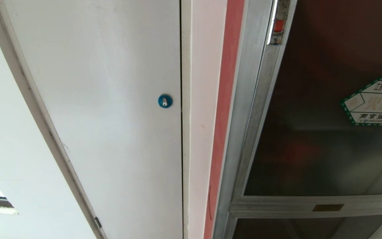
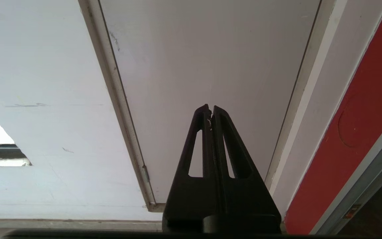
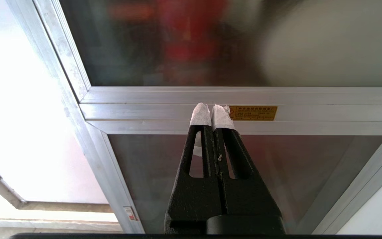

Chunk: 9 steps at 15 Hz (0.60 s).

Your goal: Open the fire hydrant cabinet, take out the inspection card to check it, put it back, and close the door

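Facing a closed cabinet door, both claws pinched shut on nothing.

Head view: door (image 1: 317, 132) filling the right, white panel door (image 1: 104, 109) occupying the left. Left wrist view: left claw (image 2: 210, 108) pointing at centre. Right wrist view: right claw (image 3: 212, 108) nearing the fire hydrant cabinet (image 3: 184, 103) at centre.

Head faces door (image 1: 317, 132) close; right wrist shares it.

Panel door left, cabinet right, wall strip between.

In the head view the panel door (image 1: 104, 109) stands left with its lock (image 1: 165, 101) near its right edge; right of the strip (image 1: 207, 99) stands the cabinet (image 1: 244, 116), its door (image 1: 310, 116) shut in the frame, a sticker (image 1: 375, 101) on the glass, a lower panel (image 1: 303, 227) under the crossbar.
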### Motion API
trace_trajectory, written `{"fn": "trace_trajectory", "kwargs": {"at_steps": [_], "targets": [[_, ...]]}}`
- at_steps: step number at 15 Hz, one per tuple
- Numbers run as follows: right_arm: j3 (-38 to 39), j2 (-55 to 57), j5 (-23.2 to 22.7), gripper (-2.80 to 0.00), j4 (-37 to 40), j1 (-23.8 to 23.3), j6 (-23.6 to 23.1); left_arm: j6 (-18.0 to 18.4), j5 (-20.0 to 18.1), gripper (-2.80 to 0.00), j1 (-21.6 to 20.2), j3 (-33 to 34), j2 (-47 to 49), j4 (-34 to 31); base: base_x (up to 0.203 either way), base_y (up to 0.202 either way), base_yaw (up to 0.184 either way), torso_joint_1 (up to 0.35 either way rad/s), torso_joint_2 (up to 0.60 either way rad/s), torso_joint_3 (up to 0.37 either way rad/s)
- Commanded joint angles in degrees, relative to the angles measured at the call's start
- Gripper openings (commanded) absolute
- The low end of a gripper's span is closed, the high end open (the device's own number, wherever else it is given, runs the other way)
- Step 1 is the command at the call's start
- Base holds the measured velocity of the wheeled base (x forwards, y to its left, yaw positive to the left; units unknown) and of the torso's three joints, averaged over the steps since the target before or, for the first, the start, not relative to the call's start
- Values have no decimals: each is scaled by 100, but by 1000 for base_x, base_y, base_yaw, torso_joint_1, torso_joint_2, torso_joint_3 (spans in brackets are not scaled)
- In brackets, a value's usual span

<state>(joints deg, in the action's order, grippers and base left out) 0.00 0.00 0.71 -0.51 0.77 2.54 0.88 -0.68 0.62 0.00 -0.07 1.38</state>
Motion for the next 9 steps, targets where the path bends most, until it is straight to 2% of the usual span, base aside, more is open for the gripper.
{"fn": "trace_trajectory", "kwargs": {"at_steps": [1, 9], "targets": [[18, 9, 0, -280, -2, 2, 10, 0, -2, -280, -1, 79, 7, 3, 0, 0, 0, 0, 0, 0], [18, 9, 8, -280, -10, 2, 63, 0, -2, -280, -1, 79, 7, 3, 0, 0, 0, 0, 0, 0]]}}
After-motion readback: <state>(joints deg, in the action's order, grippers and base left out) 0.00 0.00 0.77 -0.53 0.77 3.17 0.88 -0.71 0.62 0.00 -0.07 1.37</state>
